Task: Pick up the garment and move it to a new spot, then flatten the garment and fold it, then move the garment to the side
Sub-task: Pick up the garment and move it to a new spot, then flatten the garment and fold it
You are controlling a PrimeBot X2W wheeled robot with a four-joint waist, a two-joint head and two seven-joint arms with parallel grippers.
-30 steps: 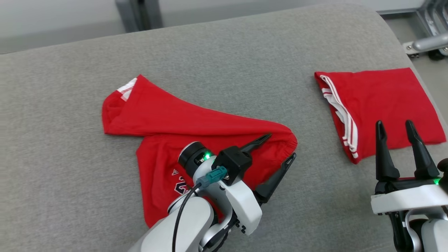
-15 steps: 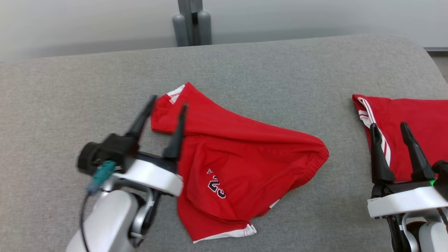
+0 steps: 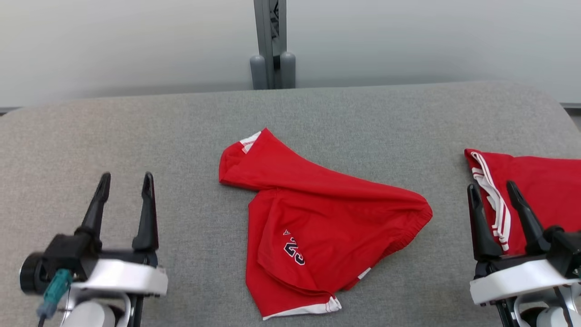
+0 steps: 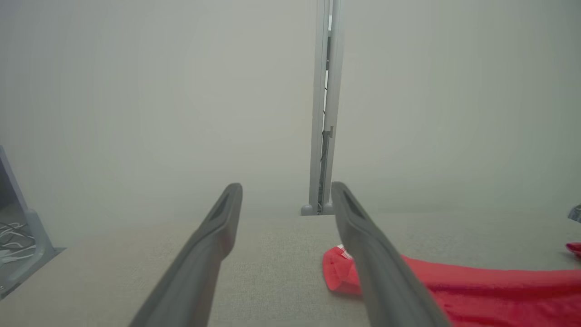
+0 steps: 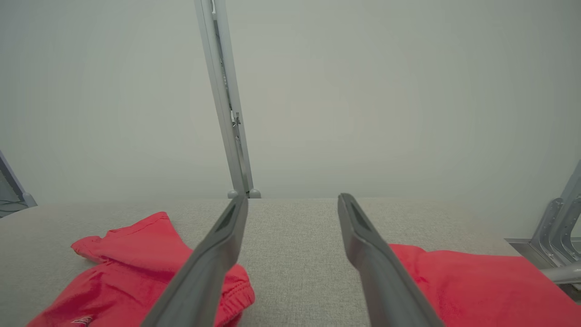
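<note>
The left gripper [image 3: 126, 178] and right gripper [image 3: 491, 187] each hold 2 fingers spread and empty, pointing far. Between them the garment [image 3: 327, 227] lies crumpled on the grey surface [image 3: 136, 127], long axis slanting far-left to near-right, its right end nearer the right gripper; both arms sit low at the near edge

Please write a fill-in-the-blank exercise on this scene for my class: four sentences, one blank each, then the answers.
1. The crumpled garment at the centre of the grey surface is ____.
2. The number printed on it is ____.
3. The left end effector holds nothing; its jaws are ____.
4. The folded garment by the right end effector has ____ stripes.
Answers: red; 23; open; white.
</note>
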